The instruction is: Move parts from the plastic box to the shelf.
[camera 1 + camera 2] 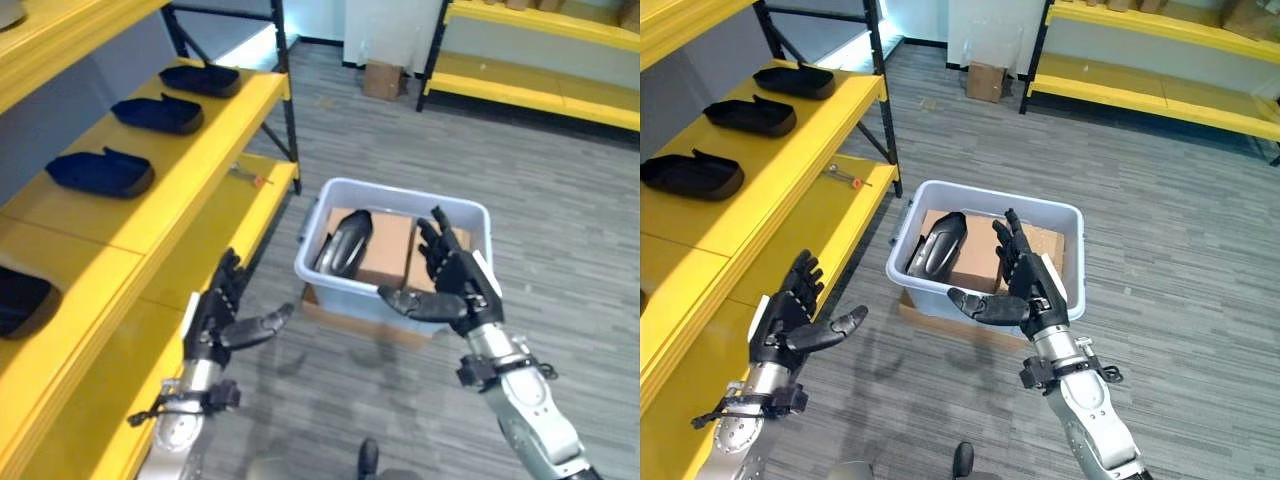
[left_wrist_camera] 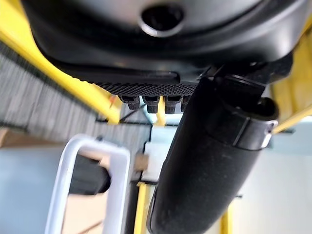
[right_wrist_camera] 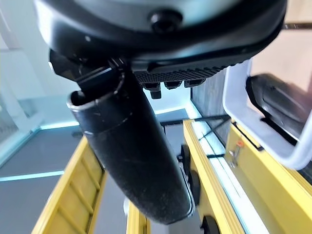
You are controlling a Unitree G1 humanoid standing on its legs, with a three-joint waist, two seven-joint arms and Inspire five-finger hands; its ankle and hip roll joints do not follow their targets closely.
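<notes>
The right robot hand (image 1: 1025,290) was held up with its fingers straight and thumb spread, released and holding nothing, in front of the near wall of the plastic box (image 1: 940,290). The left robot hand (image 1: 790,322) was likewise released, fingers extended and thumb out, raised beside the yellow shelf (image 1: 790,170) and apart from the box. In the box, which stood on brown cardboard, a dark part (image 1: 938,245) lay against a brown cardboard piece (image 1: 980,255). On the shelf's upper board four dark parts (image 1: 750,115) lay in a row, well apart from one another. A small cardboard carton (image 1: 986,80) stood farther off on the floor.
</notes>
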